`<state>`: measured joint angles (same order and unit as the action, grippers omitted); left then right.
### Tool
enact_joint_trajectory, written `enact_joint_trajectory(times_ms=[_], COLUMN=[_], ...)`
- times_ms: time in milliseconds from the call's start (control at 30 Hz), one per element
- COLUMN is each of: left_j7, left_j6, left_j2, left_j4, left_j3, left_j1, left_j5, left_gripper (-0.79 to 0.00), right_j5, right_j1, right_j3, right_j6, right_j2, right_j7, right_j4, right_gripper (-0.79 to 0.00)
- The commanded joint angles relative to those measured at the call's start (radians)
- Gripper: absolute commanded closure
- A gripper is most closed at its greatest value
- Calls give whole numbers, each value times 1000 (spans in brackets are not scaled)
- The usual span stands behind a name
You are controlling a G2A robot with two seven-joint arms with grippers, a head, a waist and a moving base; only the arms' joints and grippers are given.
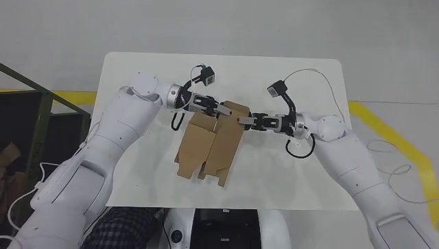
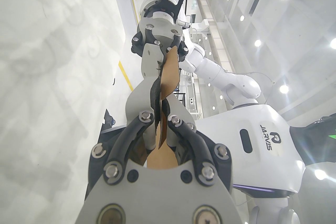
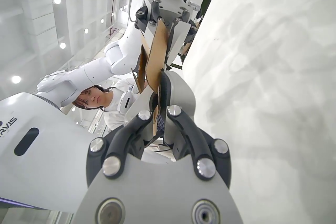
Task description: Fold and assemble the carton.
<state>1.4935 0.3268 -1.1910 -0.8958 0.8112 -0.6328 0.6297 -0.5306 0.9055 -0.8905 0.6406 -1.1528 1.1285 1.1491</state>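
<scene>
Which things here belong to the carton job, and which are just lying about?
In the job:
carton, gripped at its far edge
left gripper, shut on carton
right gripper, shut on carton

Just about:
table
green frame beside the table
yellow floor line

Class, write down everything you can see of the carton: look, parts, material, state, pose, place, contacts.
The carton is plain brown corrugated cardboard, not yet opened out, with creased panels and notched flaps at its near end. It lies over the white table, gripped along its far edge: the left gripper is shut on it, the right gripper close beside. The held edge looks slightly twisted between them.
</scene>
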Motion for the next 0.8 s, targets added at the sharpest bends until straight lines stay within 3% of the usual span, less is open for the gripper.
enact_joint_trajectory(times_ms=[0, 33, 67, 100, 133, 500, 767], left_j7=[0, -1, -2, -5, -7, -52, -113], left_j6=[0, 1, 2, 5, 7, 52, 113], left_j2=[0, 0, 0, 1, 2, 33, 88], left_j4=[-4, -4, -4, -3, 0, 1, -37], left_j3=[-4, -5, -5, -4, -2, 97, 234], left_j1=[1, 2, 1, 2, 3, -26, -121], left_j5=[-5, -4, -2, -1, 1, 79, 67], left_gripper=[0, 0, -120, -720, -785, -785, -785], right_j5=[-5, -8, -11, -15, -21, -101, -107], right_j1=[-2, -2, -2, -2, -2, 25, 104], right_j3=[1, 0, 0, -2, -3, -46, -143], right_j6=[1, 1, 1, -1, -4, -69, -154], right_j2=[-2, -3, -4, -5, -5, -4, 12], right_j7=[5, 5, 4, 3, 2, -24, -241], right_j4=[-3, -5, -6, -8, -9, -17, 33], right_gripper=[0, 0, 0, 0, 0, 0, 0])
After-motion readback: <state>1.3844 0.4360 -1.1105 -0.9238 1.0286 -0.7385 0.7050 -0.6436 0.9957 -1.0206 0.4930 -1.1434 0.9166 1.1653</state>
